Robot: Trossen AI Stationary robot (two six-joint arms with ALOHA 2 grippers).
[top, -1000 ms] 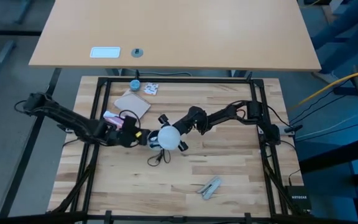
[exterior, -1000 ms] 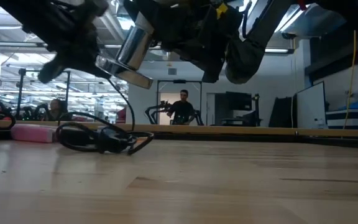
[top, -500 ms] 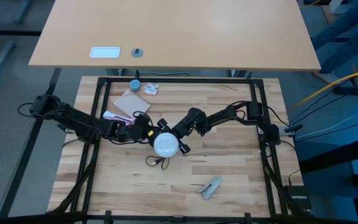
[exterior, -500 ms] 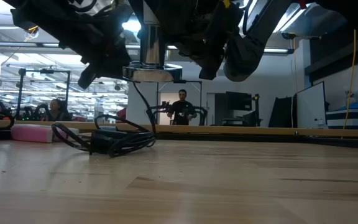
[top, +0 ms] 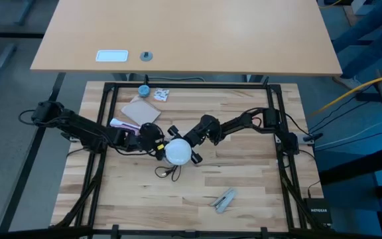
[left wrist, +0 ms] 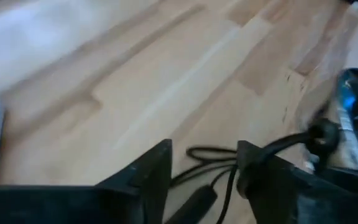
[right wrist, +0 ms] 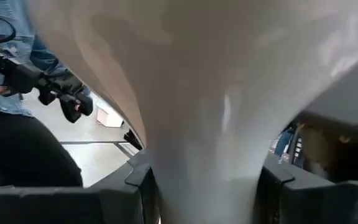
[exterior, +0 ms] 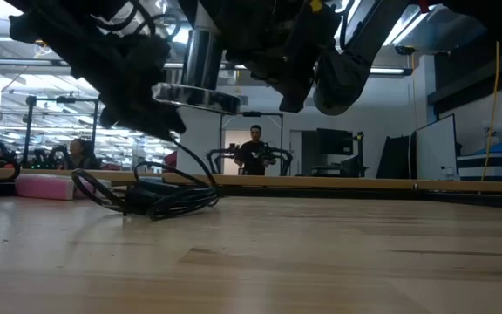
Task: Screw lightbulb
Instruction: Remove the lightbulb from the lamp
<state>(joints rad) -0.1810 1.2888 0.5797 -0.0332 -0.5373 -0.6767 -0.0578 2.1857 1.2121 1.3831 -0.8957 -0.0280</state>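
Butcher-block table (top: 244,179) fills the middle of the high view, with both dark arms reaching in to meet near its centre. The left arm comes from the left edge, the right arm from the right. Between them sits the lightbulb (top: 178,152), a frosted white globe seen from straight above, held well clear of the table. Its long axis runs close to vertical: the round end faces up at the overhead camera, and the neck points down. The right wrist view shows the white glass tapering down between that arm's two dark fingers (right wrist: 138,177), so the right gripper (top: 185,147) is clamped on the bulb's narrowing part.

Below the bulb, the low view shows a shiny silver socket (exterior: 200,78) with a flat round flange, tilted slightly, its black cord (exterior: 146,194) dropping in loops onto the table. The left gripper (top: 154,143) sits just left of the bulb at the socket. In the left wrist view its fingers (left wrist: 157,171) stand apart with bare wood and cord between them and nothing gripped.

Half a second ago the flange hung level in the low view; now it leans down to the right and the left gripper's dark bulk has shifted beside it. A second ago the socket was tipped far over. The bulb has hardly moved over the last half second.

Farther left lies a pink object (exterior: 46,186), and a person (exterior: 254,151) stands in the room behind.
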